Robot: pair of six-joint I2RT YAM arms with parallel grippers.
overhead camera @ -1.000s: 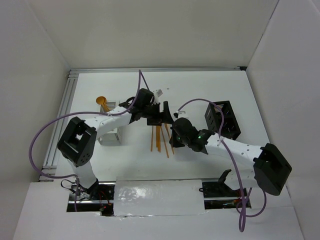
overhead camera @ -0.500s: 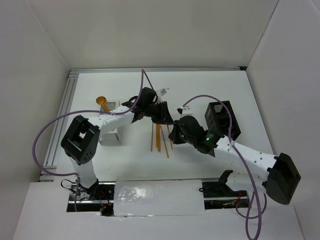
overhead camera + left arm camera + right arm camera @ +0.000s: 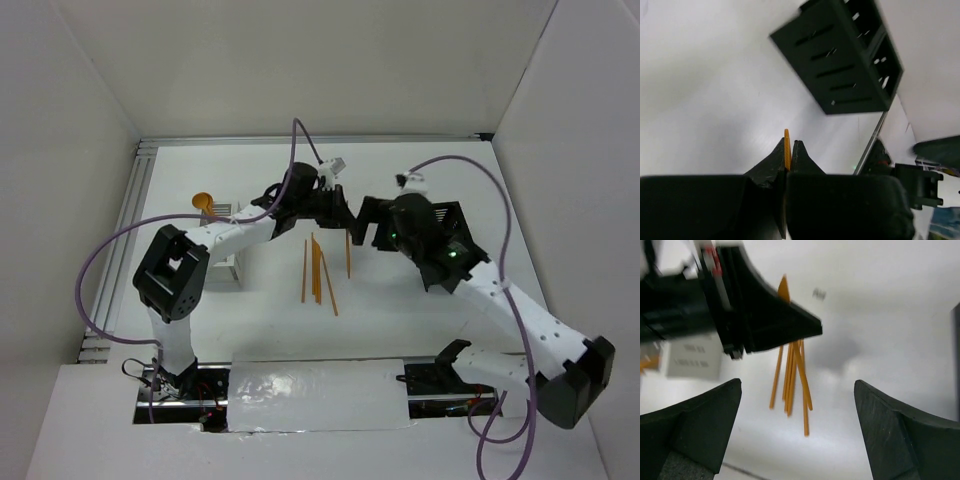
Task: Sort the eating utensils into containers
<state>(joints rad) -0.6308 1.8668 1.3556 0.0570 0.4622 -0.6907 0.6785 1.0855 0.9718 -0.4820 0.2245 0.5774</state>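
My left gripper (image 3: 343,220) is shut on a thin orange utensil (image 3: 348,258) and holds it above the table behind the pile. In the left wrist view the orange piece (image 3: 786,144) sits pinched between the closed jaws of that gripper (image 3: 789,146). Several orange utensils (image 3: 318,272) lie in a loose bundle on the table and also show in the right wrist view (image 3: 792,375). My right gripper (image 3: 367,230) is open and empty, just right of the left gripper and to the left of the black caddy (image 3: 448,222). The white caddy (image 3: 222,268) stands at the left with an orange spoon (image 3: 204,200) in it.
The black caddy (image 3: 845,60) fills the upper right of the left wrist view. The two grippers are close together over the table's middle. The left gripper's fingers (image 3: 785,322) cross the right wrist view above the bundle. White walls enclose the table.
Both grippers have left the bundle. The left one moved back and right with one orange utensil in it. The right arm swung back and right toward the black caddy, open.
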